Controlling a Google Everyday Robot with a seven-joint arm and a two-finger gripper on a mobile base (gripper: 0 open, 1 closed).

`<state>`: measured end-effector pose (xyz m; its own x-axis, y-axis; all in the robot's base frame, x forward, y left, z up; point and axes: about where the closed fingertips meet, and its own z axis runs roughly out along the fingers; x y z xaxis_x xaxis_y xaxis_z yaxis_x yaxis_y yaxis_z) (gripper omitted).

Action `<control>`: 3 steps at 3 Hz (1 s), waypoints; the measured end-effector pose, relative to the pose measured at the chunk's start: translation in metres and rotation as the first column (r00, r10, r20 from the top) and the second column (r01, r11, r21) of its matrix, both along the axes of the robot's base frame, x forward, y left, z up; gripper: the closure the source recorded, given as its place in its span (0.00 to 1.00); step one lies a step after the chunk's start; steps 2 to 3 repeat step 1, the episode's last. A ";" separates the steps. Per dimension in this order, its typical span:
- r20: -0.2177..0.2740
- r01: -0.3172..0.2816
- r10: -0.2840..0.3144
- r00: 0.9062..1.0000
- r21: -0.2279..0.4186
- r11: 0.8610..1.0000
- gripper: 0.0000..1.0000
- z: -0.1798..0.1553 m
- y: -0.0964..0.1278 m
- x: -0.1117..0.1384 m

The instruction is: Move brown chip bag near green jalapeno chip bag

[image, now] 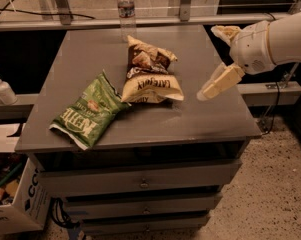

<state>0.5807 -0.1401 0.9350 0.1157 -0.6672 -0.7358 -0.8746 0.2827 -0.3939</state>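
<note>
The brown chip bag (149, 74) lies crinkled on the grey cabinet top (200, 119), dark brown part to the back, cream band with dark lettering to the front. The green jalapeno chip bag (87, 113) lies flat just left of it, their edges touching or nearly so. My gripper (213, 60) is to the right of the brown bag, above the table's right side and clear of the bag. Its fingers (220, 83) are spread apart and hold nothing.
A clear water bottle (125, 6) stands at the back edge of the cabinet top. A pump bottle (1, 89) sits on a shelf at the left. A cardboard box (15, 204) stands on the floor at lower left. Drawers (140, 184) are below.
</note>
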 end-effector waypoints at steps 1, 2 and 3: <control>0.001 0.002 -0.002 1.000 0.000 1.000 0.00 0.001 -0.001 0.000; 0.001 0.002 -0.002 1.000 0.000 1.000 0.00 0.001 -0.001 0.000; 0.001 0.002 -0.002 1.000 0.000 1.000 0.00 0.001 -0.001 0.000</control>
